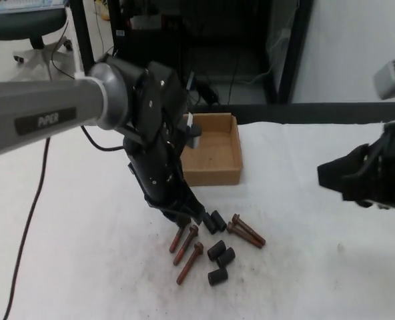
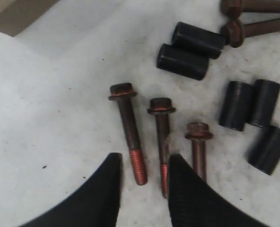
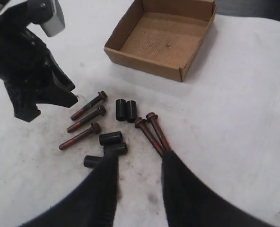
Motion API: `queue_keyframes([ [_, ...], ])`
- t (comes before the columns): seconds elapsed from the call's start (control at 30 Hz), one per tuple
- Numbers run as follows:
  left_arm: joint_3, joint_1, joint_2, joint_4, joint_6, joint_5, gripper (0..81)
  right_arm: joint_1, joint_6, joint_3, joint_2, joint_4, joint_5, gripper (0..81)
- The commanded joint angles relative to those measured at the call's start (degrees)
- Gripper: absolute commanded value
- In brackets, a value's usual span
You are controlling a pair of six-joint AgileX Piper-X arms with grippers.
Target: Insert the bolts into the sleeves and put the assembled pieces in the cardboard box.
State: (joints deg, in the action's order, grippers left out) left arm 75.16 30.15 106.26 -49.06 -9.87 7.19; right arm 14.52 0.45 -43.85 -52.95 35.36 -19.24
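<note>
The left gripper point(image 2: 144, 161) is down low over the white worktop point(image 2: 59, 104), fingers apart. The threaded end of one rusty-brown flanged bolt point(image 2: 129, 132) sits right in the gap between them, and I can't tell if either finger touches it. Two more bolts point(image 2: 162, 137) lie just beside it, and their tips disappear behind one finger point(image 2: 192, 198). Past those, further out from the gripper, are the short black cylindrical sleeves point(image 2: 236, 105): a loose group of three, and a pair lying side by side point(image 2: 182, 61).

The right gripper point(image 3: 139, 161) hangs well back from the pile, also spread open and holding nothing. Another pair of bolts point(image 3: 152, 132) points toward it, with the threaded ends tucked behind a finger. The open brown cardboard box point(image 3: 144, 64) is on the far side of the parts from this gripper.

In the high view the left gripper's fingertips blend into the dark arm, and the other arm is cut off at the edge.
</note>
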Motion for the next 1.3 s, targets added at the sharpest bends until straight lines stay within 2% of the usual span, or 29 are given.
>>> queue_keyframes([
  [0.0,0.86,0.35,0.24,1.23,-0.37,-2.42,30.9,-0.41,-0.45,-0.69,1.15,-0.01,0.06,30.0],
  [0.47,0.86,2.89,3.07,5.48,-0.37,-2.42,30.9,-0.41,-0.45,-0.69,1.89,-0.01,0.06,30.0],
  [0.63,0.86,2.89,3.58,5.49,-0.49,-8.24,30.9,-0.41,-0.45,-0.69,1.89,-0.01,0.06,30.0],
  [1.27,0.86,2.89,4.08,5.97,0.02,-7.19,30.9,-0.41,-0.45,-0.69,1.85,2.36,0.06,30.0],
])
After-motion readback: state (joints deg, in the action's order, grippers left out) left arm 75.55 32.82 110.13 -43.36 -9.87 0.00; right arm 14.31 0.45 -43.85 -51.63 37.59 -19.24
